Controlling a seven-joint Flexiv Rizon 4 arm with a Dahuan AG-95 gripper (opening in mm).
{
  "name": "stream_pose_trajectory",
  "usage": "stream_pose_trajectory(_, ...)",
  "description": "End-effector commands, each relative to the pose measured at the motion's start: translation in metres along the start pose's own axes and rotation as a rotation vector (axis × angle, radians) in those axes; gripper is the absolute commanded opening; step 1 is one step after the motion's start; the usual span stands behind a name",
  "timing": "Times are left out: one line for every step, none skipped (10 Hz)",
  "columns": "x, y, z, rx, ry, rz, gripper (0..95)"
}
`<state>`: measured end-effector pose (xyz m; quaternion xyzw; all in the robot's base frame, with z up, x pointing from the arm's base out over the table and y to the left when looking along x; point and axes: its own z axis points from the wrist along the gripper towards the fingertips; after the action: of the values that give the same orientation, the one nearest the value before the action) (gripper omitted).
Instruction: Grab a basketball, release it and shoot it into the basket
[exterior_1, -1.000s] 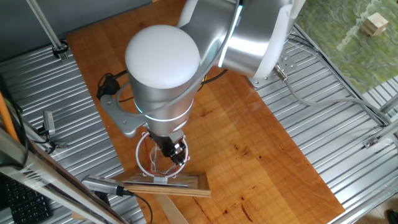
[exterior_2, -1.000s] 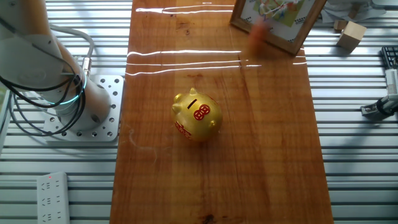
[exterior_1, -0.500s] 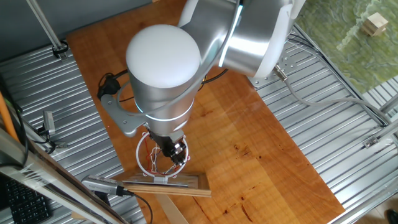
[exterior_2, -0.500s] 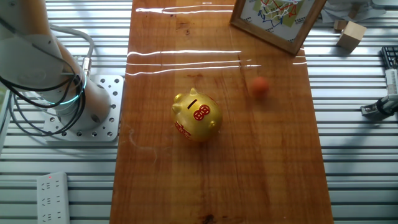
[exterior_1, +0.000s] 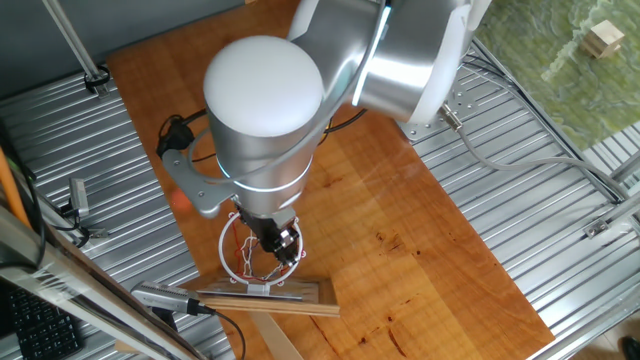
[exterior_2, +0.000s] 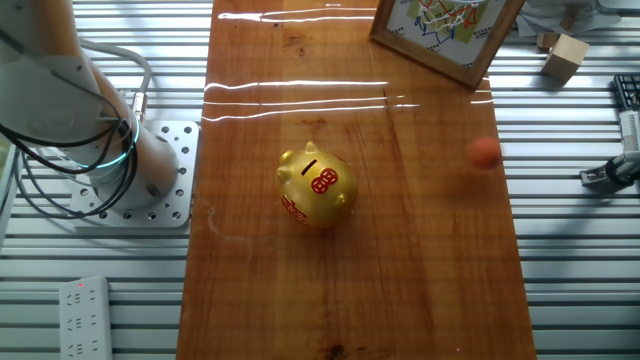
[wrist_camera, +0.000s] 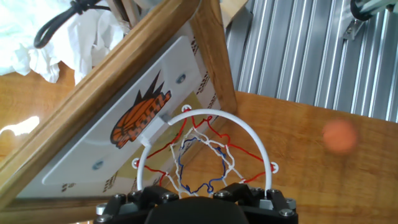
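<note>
Pincer (exterior_1: 283, 240) above basket (wrist_camera: 204, 151) rim

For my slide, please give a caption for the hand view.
Hand camera above the hoop: a blurred orange basketball lies beyond the ring, over the wooden table.

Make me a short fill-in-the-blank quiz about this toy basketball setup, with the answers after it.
1. The small orange ball lies near the edge of the wooden ___.
2. The gold piggy bank carries ___ markings.
3. In the hand view, the white hoop ring is fixed to a backboard with a ___ frame.
4. In the hand view, the ball is ___ the net.

Answers: table; red; wooden; outside
</note>
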<state>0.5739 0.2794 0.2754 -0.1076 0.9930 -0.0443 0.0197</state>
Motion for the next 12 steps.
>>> stream_pose_trajectory(0.000, 0.000, -0.001, -0.004, -0.004, 0.001, 76.0)
stream_pose_trajectory(0.000, 0.000, -0.003, -0.012, -0.010, 0.003, 76.0)
stream_pose_trajectory(0.001, -0.001, -0.007, -0.034, -0.021, 0.010, 76.0)
stream_pose_trajectory(0.003, -0.006, -0.013, -0.060, -0.032, 0.019, 76.0)
stream_pose_trajectory(0.007, -0.016, -0.020, -0.097, -0.046, 0.027, 76.0)
stream_pose_trajectory(0.014, -0.034, -0.028, -0.138, -0.059, 0.039, 76.0)
stream_pose_trajectory(0.020, -0.046, -0.033, -0.156, -0.064, 0.047, 76.0)
stream_pose_trajectory(0.031, -0.066, -0.040, -0.166, -0.069, 0.048, 76.0)
stream_pose_trajectory(0.037, -0.076, -0.042, -0.166, -0.066, 0.038, 76.0)
stream_pose_trajectory(0.041, -0.082, -0.043, -0.161, -0.058, 0.033, 76.0)
stream_pose_trajectory(0.043, -0.084, -0.042, -0.159, -0.051, 0.038, 76.0)
stream_pose_trajectory(0.045, -0.085, -0.040, -0.159, -0.050, 0.037, 76.0)
